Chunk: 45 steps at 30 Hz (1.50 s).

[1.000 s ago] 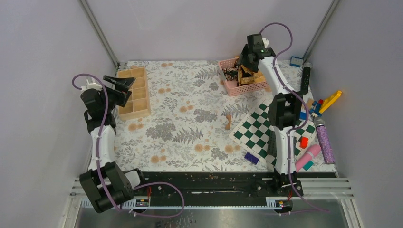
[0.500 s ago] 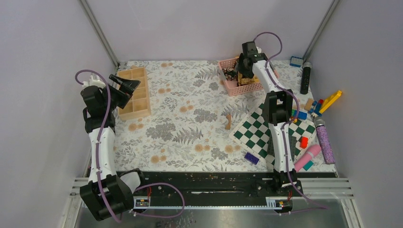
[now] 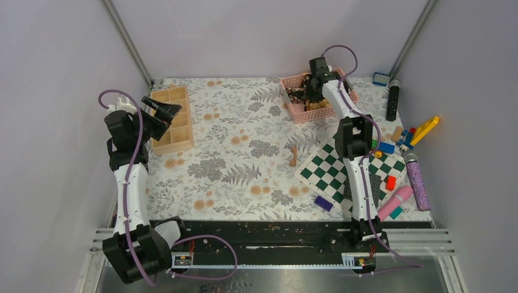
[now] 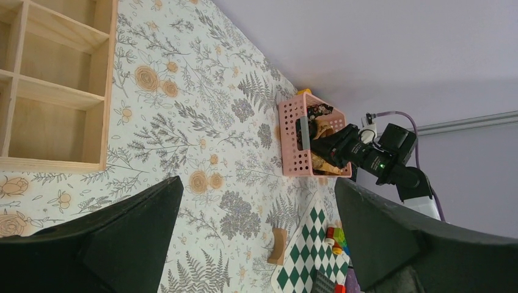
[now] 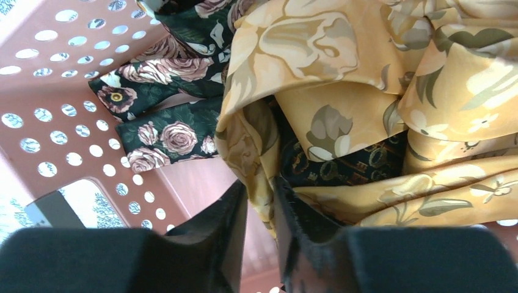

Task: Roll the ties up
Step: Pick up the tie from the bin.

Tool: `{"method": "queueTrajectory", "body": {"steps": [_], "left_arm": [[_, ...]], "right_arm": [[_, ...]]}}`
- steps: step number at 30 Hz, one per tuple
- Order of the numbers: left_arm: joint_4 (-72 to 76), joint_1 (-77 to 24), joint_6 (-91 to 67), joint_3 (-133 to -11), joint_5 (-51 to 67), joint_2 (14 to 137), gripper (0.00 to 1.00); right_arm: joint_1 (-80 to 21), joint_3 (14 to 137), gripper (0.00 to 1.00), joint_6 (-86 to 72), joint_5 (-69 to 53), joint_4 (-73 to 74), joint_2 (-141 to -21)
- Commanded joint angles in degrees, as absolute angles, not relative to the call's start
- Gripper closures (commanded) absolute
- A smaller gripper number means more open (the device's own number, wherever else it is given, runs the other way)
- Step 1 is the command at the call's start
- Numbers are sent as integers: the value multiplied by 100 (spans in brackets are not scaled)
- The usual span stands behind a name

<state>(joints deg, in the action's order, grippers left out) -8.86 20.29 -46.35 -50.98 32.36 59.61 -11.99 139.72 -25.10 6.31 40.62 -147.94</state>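
The ties lie bunched in a pink basket (image 3: 297,113) at the back of the table. In the right wrist view a golden-tan tie (image 5: 342,104) with pale flowers is heaped over a dark tie with roses (image 5: 177,131) and a dark tie with a key print (image 5: 348,166). My right gripper (image 5: 261,195) reaches down into the basket (image 5: 55,122), its fingers drawn close on a hanging fold of the golden tie. My left gripper (image 4: 258,183) hangs wide open and holds nothing, above the left side of the table beside the wooden tray (image 3: 173,119).
A green-and-white checkered board (image 3: 330,171) lies at the right, with a small curved wooden block (image 3: 294,155) beside it. Toy bricks (image 3: 421,131), a black cylinder (image 3: 393,101), a glittery purple tube (image 3: 418,183) and a pink object (image 3: 397,201) crowd the right edge.
My right arm has dropped lower into the pink basket and its fingers have narrowed round the golden tie's fold. The left gripper shifted slightly and stays open.
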Motion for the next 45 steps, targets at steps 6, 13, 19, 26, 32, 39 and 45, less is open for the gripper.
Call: {"method": "queueTrajectory", "body": {"steps": [6,13,19,26,32,39,45], "left_arm": [[-756,2003,-4596,-5178,3384,5924,1],[-776,1907,-4616,-5302,3364,5889,1],[-811,1792,-4588,-5366,3336,5907,1],[-890,1707,-4554,-5396,3299,5898,1],[-925,1679,-4526,-5392,3286,5889,1],[-921,1575,-4524,-5383,3222,5994,1],[-927,1408,-4526,-5389,3184,6070,1]], "right_arm": [[-1215,13621,98,-2263,36,3401,-13774],[-1211,13517,100,-2306,-579,2929,-12881],[-1205,13305,100,-2340,-743,2766,-12426],[-1204,13171,100,-2325,-771,2765,-12374],[-1207,13096,100,-2329,-821,2770,-12463],[-1254,13968,73,-1818,-1699,3693,-13121],[-1100,13620,22,-2302,-346,3890,-13025]]}}
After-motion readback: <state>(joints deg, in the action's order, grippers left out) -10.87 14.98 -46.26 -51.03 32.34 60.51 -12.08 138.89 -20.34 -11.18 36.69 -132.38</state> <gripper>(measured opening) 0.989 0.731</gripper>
